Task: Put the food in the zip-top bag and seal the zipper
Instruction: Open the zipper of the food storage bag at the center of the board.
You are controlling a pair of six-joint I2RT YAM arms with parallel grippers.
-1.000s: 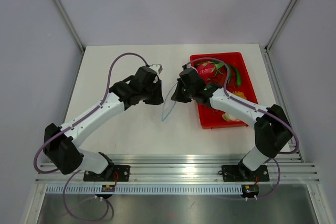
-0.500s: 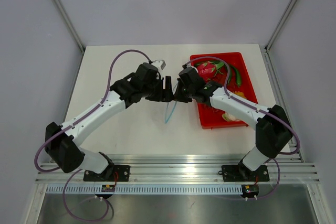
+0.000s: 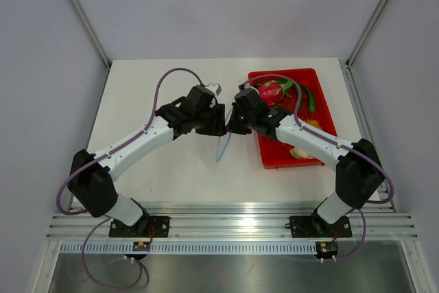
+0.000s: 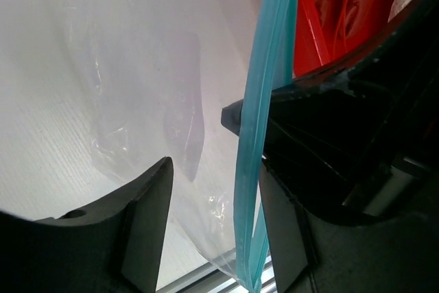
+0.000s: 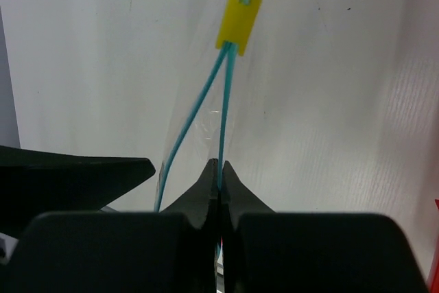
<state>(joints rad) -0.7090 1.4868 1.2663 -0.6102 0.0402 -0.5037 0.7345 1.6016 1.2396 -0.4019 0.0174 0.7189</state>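
Observation:
The zip-top bag (image 3: 221, 143) hangs clear and crinkly from my right gripper (image 3: 233, 125) above the table. In the right wrist view my right gripper (image 5: 221, 168) is shut on one lip of the light-blue zipper (image 5: 222, 118). The other lip bows away to the left, and a yellow slider (image 5: 238, 20) sits farther along. My left gripper (image 3: 217, 123) is open, its jaws on either side of the zipper (image 4: 255, 135) and the bag film (image 4: 137, 80). The strip lies close to its right finger (image 4: 281, 231). The food, a long green pepper (image 3: 310, 99), lies in the red tray (image 3: 282, 156).
The red tray at right also holds a pink dragon fruit (image 3: 271, 90) and pale and yellow items at its near end. The two grippers are nearly touching above the table's centre. The tray's edge (image 4: 310, 25) shows behind the bag in the left wrist view.
My left gripper has moved right, up to the hanging bag, and now straddles its zipper edge. My right gripper has kept hold of the bag, which has shifted slightly.

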